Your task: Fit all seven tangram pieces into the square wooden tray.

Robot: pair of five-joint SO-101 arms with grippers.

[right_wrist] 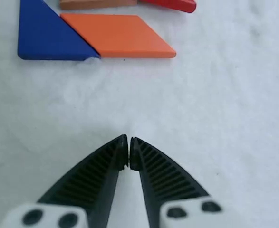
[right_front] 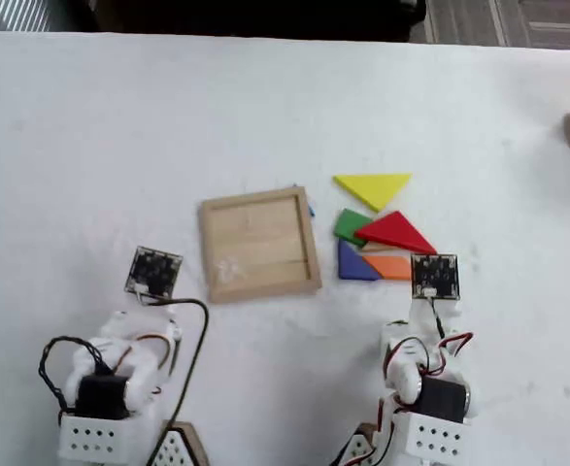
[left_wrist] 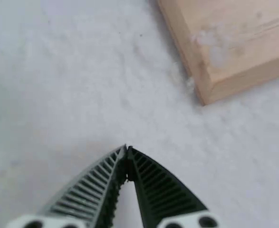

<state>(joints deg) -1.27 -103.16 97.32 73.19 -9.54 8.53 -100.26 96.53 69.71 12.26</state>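
1. High view: the square wooden tray point(right_front: 258, 245) lies empty mid-bench point(right_front: 90, 126), so all seven pieces are left to place.
2. Just beside it, on the right arm's side, cluster the yellow triangle point(right_front: 372, 188), green piece point(right_front: 350, 224), red triangle point(right_front: 395, 234), blue triangle point(right_front: 354, 262) and orange parallelogram point(right_front: 389, 265).
3. The left end effector point(left_wrist: 127, 164) is closed and empty near the tray's corner. The right end effector point(right_wrist: 129, 153) is also closed and empty, near the orange parallelogram.
4. Nothing appears to block either arm.

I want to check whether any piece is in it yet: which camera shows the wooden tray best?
The high view: the whole wooden tray lies in frame from above, all four edges visible, with no coloured piece inside. The left wrist view catches one corner and part of its side wall.
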